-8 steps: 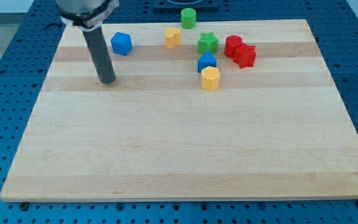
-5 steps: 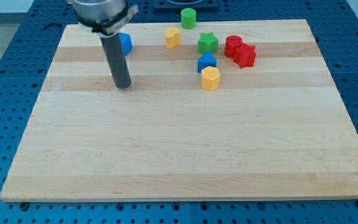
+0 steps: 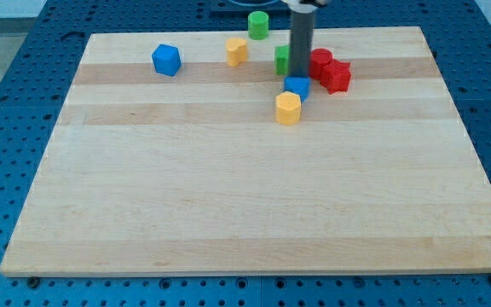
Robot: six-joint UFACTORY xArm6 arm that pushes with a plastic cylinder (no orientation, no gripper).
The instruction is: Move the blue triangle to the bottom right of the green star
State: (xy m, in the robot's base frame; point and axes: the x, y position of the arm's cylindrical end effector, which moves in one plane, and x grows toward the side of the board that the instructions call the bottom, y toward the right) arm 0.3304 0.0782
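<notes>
My tip (image 3: 301,77) (a bare rod, gripping nothing) touches the blue triangle (image 3: 297,87); nudge it gently rightward below the green star (image 3: 281,59), avoiding 2 red blocks (image 3: 331,70).

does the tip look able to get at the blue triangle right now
Probably yes: my tip already sits at the blue triangle's top edge, in front of the green star, with nothing between them.

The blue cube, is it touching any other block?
No, the blue cube sits alone near the view's top left, with bare wood all around it and the yellow block well off to its right.
</notes>
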